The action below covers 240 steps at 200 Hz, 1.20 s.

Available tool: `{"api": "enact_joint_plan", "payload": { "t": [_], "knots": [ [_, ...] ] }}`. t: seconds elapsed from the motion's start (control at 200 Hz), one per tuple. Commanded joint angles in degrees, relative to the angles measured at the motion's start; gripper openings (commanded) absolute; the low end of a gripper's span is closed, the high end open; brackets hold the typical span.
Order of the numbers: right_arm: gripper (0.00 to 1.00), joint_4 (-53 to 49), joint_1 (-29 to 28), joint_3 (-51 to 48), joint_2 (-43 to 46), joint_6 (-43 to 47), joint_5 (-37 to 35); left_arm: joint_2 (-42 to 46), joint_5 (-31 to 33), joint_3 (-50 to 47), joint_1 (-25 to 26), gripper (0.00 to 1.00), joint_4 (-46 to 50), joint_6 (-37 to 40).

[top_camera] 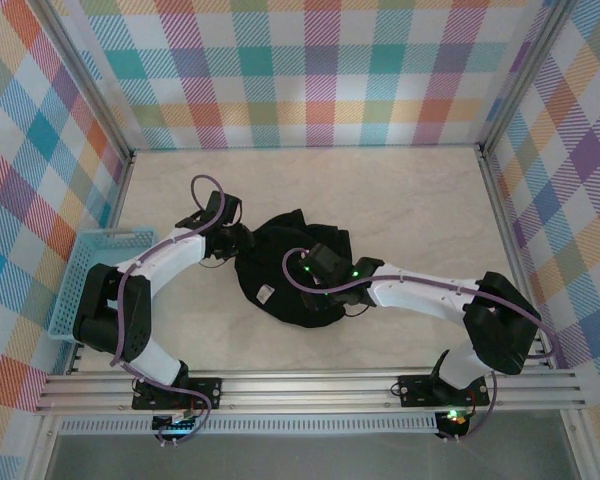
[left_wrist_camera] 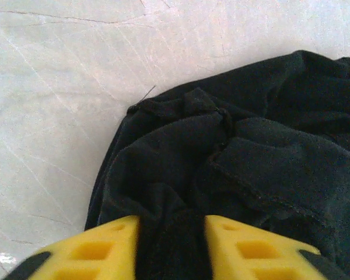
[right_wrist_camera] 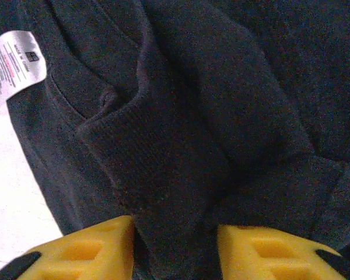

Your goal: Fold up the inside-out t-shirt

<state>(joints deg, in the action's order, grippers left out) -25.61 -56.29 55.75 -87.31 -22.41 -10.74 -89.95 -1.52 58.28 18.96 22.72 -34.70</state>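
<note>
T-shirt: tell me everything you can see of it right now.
The t-shirt is plain black, soft fabric, lying as a crumpled, rounded heap in the middle of the table. A white care label shows on the outside near its front edge. The left gripper is closing on a ridge of cloth at its left side. The right gripper is closing on a ribbed fold on top.

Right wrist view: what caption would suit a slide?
Right tool closing on a ribbed fold of the black t-shirt, white label showing.
</note>
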Motion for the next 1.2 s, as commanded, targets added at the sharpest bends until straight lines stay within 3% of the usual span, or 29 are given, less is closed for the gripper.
{"api": "enact_joint_plan", "payload": {
  "t": [0.0, 0.14, 0.31, 0.425, 0.58, 0.87, 1.025, 1.195],
  "knots": [
    [0.24, -1.97, -0.40, 1.91, 1.17, 0.42, -2.54, 1.70, -1.12, 2.09, -0.16, 0.21, 1.67, 0.86],
    [0.10, -3.70, -0.44, 1.09, 5.90, 0.75, -6.29, 5.81, 0.92, 4.58, 0.84, 0.09, 5.37, 1.41],
    [0.06, -8.55, -0.41, 1.99, 13.18, 2.38, -13.01, 11.37, 3.78, 10.13, 2.98, 0.00, 10.40, 1.91],
    [0.04, -13.21, 0.03, 5.42, 19.31, 4.86, -17.31, 14.76, 6.99, 16.05, 4.84, 0.00, 14.05, 2.72],
    [0.05, -18.14, 1.15, 15.51, 25.68, 11.49, -22.03, 20.23, 9.40, 25.06, 6.30, 0.00, 16.28, 3.66],
    [0.01, -21.77, 1.80, 37.18, 26.09, 19.95, -22.91, 26.98, 7.78, 40.79, 7.49, 0.00, 16.95, 4.47],
    [0.02, -19.96, 1.82, 39.17, 27.45, 20.67, -21.49, 28.68, 8.20, 40.95, 7.67, 0.00, 17.18, 4.02],
    [0.02, -18.09, 2.72, 31.83, 24.98, 17.62, -23.02, 24.44, 9.95, 33.84, 7.67, 0.00, 17.97, 2.81]
  ]
}}
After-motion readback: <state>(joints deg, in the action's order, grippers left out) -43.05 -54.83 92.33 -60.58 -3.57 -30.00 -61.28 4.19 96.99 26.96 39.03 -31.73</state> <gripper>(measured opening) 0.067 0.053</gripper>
